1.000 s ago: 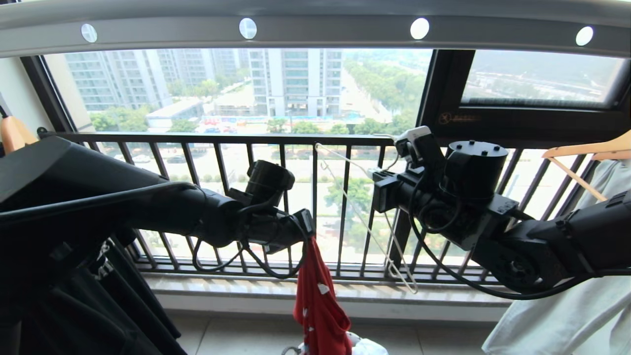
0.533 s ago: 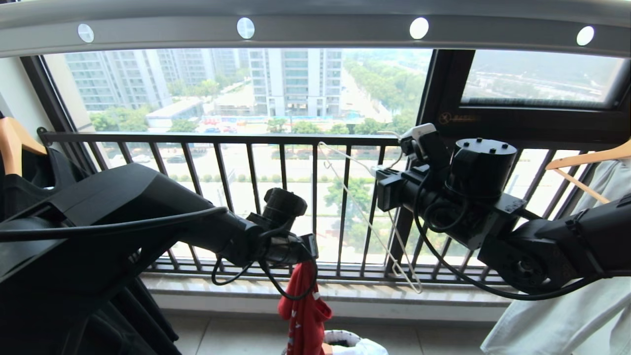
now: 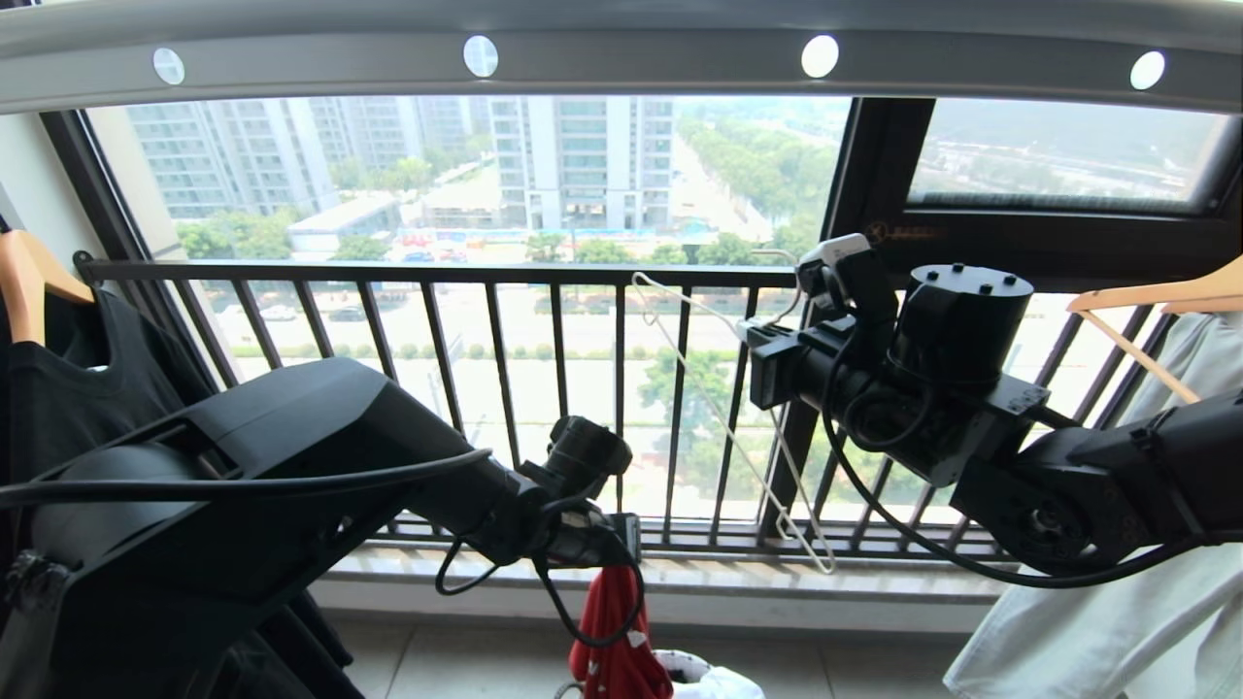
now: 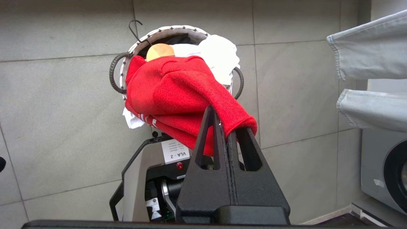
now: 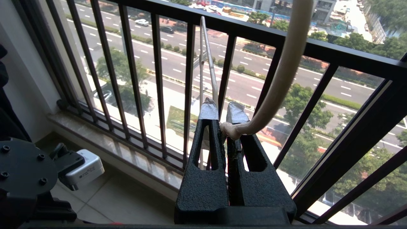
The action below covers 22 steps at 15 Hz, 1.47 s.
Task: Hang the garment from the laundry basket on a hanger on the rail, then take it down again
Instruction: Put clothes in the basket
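Nearest the camera, low in the head view, the left arm reaches forward and down, and the left tool [image 3: 621, 546] is clamped together on a fold of the red garment [image 3: 612, 641]. The cloth hangs straight down from that grip in a narrow bunch. In the left wrist view the two black fingers [image 4: 208, 140] sit pressed tight with a hem of the garment [image 4: 178, 92] pinched between them, and the rest of the shirt is draped over the laundry basket [image 4: 127, 60] directly below (a white cloth and something tan also lie in the basket). The basket stands on the grey tiled floor [image 4: 57, 105], beside the robot's own base.

A little farther out and higher, the right arm comes in from the right. The right tool [image 3: 748, 335] is closed on the hanger [image 3: 723, 427], gripping it near the neck where the wire arms meet the hook. The right wrist view shows the taped fingertips [image 5: 208, 109] together with the thin white wire [image 5: 208, 60] running out between them and the thicker pale hook curving up and away. The hanger's frame slants down toward the window sill and is bare, well apart from the garment.

At the left edge a black T-shirt [image 3: 68, 388] hangs on a wooden hanger [image 3: 24, 282]; at the right a pale garment [image 3: 1097, 621] hangs on another.

Beyond stands the black window railing [image 3: 437, 274]. Overhead runs the rail [image 3: 621, 68] with its row of round white holes.
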Tool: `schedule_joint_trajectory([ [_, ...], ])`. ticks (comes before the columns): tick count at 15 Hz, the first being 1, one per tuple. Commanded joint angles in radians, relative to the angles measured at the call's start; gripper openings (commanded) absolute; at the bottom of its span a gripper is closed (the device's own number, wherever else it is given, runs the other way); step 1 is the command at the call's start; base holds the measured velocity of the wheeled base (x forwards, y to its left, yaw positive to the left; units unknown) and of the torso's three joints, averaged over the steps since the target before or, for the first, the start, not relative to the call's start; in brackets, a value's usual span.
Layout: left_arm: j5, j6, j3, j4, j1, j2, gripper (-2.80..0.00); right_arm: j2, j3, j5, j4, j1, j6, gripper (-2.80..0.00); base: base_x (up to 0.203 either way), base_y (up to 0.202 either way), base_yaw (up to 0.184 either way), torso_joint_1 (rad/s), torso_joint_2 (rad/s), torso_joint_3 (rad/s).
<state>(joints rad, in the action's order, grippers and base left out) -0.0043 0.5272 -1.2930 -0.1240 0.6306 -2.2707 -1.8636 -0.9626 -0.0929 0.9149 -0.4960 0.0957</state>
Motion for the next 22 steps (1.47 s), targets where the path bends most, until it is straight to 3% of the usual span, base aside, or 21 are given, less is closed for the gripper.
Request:
schedule_joint_trajectory([
  [1,0.001,0.002,0.004,0.000,0.004,-0.005,-2.80,0.000,-0.001,0.001,0.005,0.000,0.001,-2.80,0.000,0.000,0.000,0.000,0.00,0.000],
  [14,0.001,0.006,-0.001,-0.003,0.006,-0.007,-2.73,0.001,0.002,-0.001,0.005,0.002,0.001,-2.80,0.000,0.000,0.000,0.000,0.00,0.000],
  [15,0.001,0.005,0.000,-0.003,0.006,-0.007,0.00,0.001,0.002,-0.001,0.005,0.002,0.001,-2.80,0.000,0.000,0.000,0.000,0.00,0.000],
  [22,0.001,0.007,-0.002,-0.002,0.006,-0.001,0.00,0.001,0.002,-0.001,0.005,0.002,0.001,-2.80,0.000,0.000,0.000,0.000,0.00,0.000],
])
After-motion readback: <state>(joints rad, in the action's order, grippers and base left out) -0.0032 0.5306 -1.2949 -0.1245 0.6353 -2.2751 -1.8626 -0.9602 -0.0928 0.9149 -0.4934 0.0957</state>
